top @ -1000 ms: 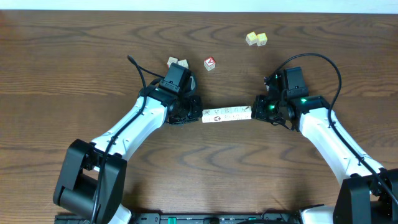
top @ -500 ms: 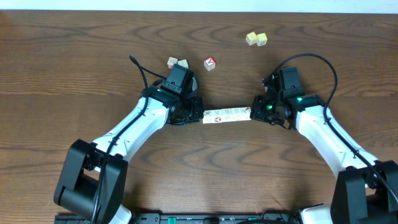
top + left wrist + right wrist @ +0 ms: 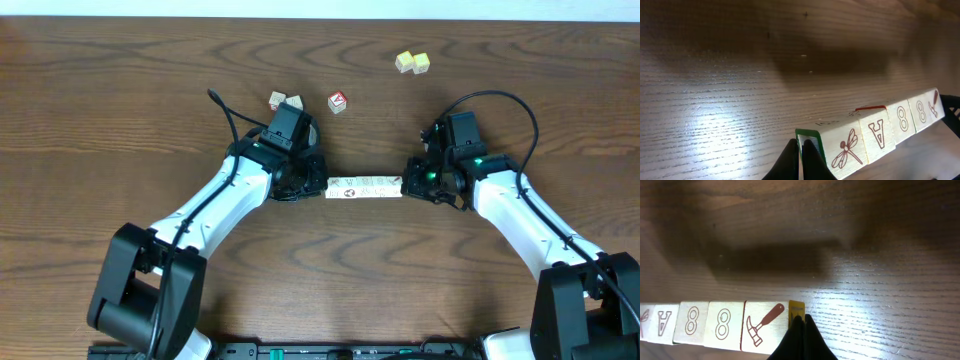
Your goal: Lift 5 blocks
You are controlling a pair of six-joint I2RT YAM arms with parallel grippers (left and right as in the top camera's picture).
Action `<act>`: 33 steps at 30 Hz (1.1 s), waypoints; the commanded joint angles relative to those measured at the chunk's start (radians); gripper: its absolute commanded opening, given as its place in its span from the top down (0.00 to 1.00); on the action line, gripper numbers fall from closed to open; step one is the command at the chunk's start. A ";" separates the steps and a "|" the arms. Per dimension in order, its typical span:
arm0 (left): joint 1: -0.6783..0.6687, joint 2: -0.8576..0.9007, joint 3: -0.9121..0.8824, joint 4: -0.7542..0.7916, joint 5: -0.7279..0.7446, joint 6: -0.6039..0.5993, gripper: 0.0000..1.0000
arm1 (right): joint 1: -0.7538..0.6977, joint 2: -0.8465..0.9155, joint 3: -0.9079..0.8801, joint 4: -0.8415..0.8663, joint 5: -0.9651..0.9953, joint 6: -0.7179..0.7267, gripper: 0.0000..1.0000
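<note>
Wide brown desk (image 3: 110, 90) under me, and both arms are bent in toward its middle. Strung between them are the five blocks (image 3: 364, 186), end to end in one straight row. Both wrist views show a dark shadow on the wood well apart from the row, so I judge it is hanging clear of the desk.

My left claw (image 3: 322, 187) is pinched fully together, tips pressed flat against the green end face. My right claw (image 3: 404, 184) is closed tight the same way, butting the yellow end face. Neither one wraps a block: the row is squeezed from its two ends.

How do they handle? I reckon they are light, hard little cubes with smooth printed faces, rigid enough to pass the push from one to the next. The weak spots are the four seams: if the pressure goes off-centre, I expect the row to fold and drop. So the place to hold is the middle of each end face, pushing straight along the row.

Face by face from the left: dragonfly, letter A, two 8s, hammer. Far back on the desk, the red-faced cube (image 3: 338, 101) and the pale yellow cubes (image 3: 411, 62) lie untouched.
</note>
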 commanded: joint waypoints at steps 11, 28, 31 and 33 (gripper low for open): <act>-0.058 0.066 0.002 0.037 0.152 -0.010 0.93 | 0.067 0.001 0.001 0.020 -0.229 0.022 0.99; -0.058 0.066 0.002 0.041 0.152 -0.011 0.93 | 0.116 0.001 -0.005 0.032 -0.191 0.029 0.99; -0.058 0.066 0.002 0.041 0.152 -0.013 0.93 | 0.119 0.001 -0.005 0.032 -0.187 0.031 0.99; -0.058 0.066 0.002 0.041 0.152 -0.013 0.93 | 0.119 0.001 -0.005 0.032 -0.180 0.037 0.99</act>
